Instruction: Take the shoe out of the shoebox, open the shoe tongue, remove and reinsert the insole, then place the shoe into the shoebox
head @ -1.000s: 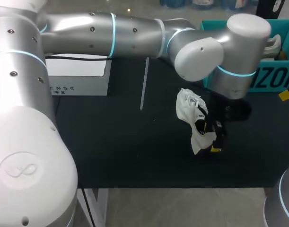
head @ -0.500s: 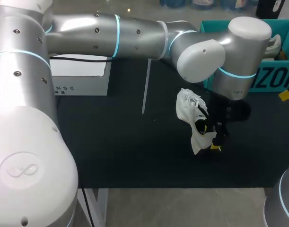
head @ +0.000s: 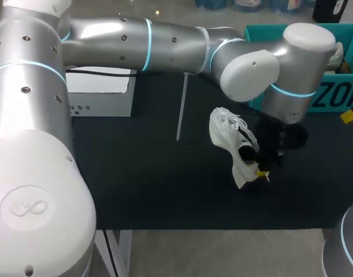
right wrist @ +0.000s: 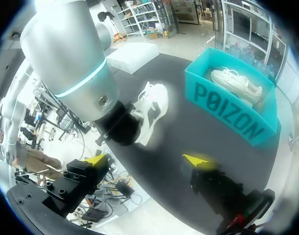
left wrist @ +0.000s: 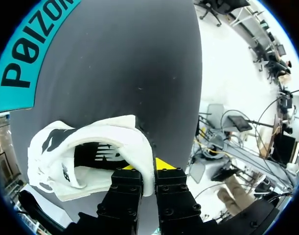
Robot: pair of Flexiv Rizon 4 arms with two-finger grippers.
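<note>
A white shoe (head: 229, 140) lies on the black table, toe towards the back. My left arm reaches across from the left. In the head view its gripper (head: 260, 168) sits at the shoe's heel. The left wrist view shows that gripper (left wrist: 148, 172) shut on the heel collar of the shoe (left wrist: 85, 152), one finger inside the opening and one outside. The teal shoebox (head: 335, 95) stands at the back right with a second white shoe (right wrist: 236, 82) inside. My right gripper (right wrist: 147, 160) hangs open and holds nothing, off to the right, with the shoe (right wrist: 151, 110) ahead of it.
A white box (head: 98, 98) stands at the back left. A thin clear strip (head: 182, 107) hangs from my left arm over the middle of the table. The black mat ends at the front edge (head: 211, 228). My left arm's thick links (head: 164, 46) span the back.
My left gripper's fingers have shut onto the shoe's heel collar. The shoe's toe has shifted slightly left and up. The right arm has not moved.
</note>
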